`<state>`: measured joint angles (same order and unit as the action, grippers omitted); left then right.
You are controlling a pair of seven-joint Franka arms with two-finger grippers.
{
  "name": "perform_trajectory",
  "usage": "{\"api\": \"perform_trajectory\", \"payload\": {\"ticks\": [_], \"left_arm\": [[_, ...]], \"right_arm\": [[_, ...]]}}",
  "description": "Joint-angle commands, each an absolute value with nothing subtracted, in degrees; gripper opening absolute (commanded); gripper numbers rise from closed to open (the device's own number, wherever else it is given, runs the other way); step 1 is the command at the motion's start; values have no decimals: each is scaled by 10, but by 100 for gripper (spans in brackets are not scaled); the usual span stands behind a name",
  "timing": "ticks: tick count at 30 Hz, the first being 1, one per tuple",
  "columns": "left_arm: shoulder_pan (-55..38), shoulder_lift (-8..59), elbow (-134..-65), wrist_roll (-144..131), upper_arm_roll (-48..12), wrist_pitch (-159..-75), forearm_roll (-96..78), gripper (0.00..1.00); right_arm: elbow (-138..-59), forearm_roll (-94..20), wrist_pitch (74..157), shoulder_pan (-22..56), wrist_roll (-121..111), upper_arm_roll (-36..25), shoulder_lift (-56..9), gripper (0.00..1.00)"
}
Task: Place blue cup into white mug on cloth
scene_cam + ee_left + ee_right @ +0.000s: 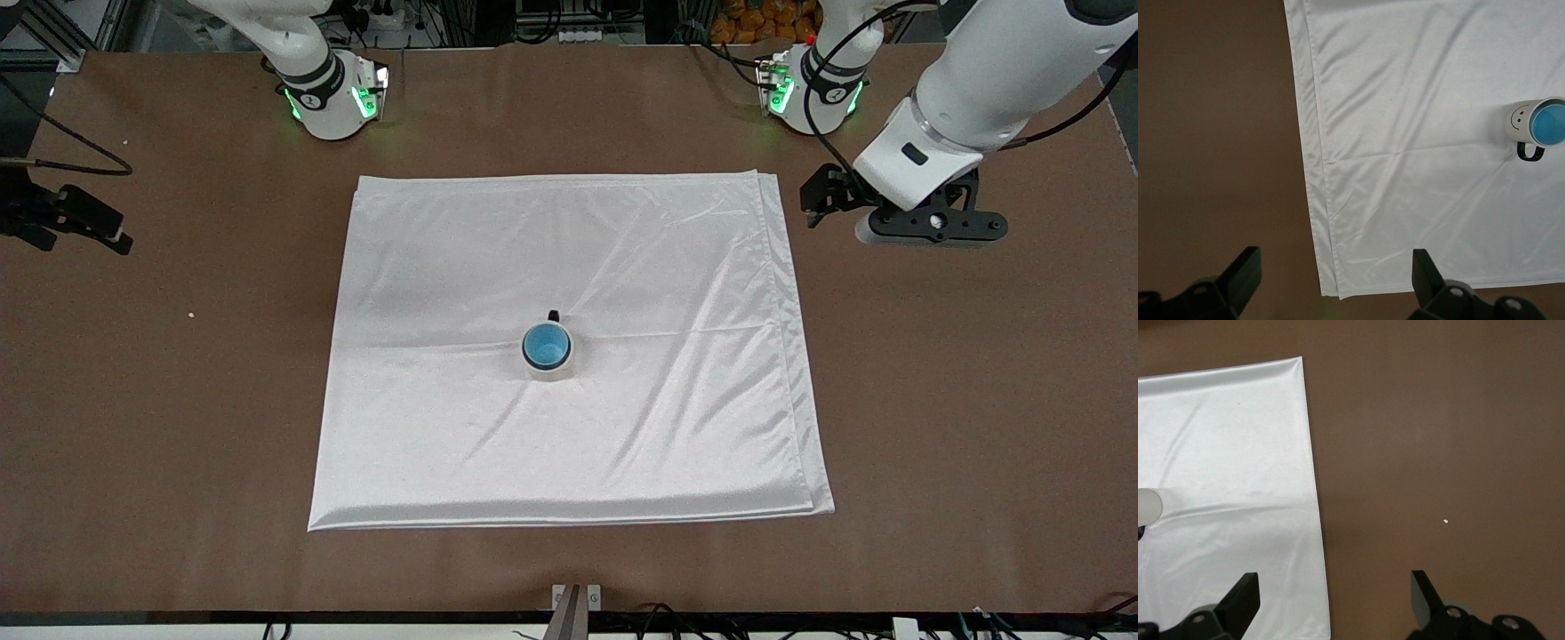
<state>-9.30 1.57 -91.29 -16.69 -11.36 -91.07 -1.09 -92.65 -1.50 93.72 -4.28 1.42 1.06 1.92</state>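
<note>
Here, blue cup (546, 345) upright in white mug (549, 368), handle toward the arms' bases, mid-cloth (427, 356), both grippers' jaws released, empty.

Left gripper (1333, 283) is seen w/ fingers spread, empty, over cloth (1418, 133) edge and bare table (1211, 133). Blue cup (1549, 124) is seated in white mug (1521, 120), upright on cloth.
</note>
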Motion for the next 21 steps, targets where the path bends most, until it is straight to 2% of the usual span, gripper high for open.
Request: {"api": "perform_trajectory", "payload": {"ticks": [1,21], "left_arm": [[-90,9,-919,-172,-114,-905,-18,100],[-89,9,-923,-218,-115,-897,-17,100]], "right_arm": [[-930,-20,936,-44,6,11,25,100],[-930,-20,936,-44,6,11,25,100]]}}
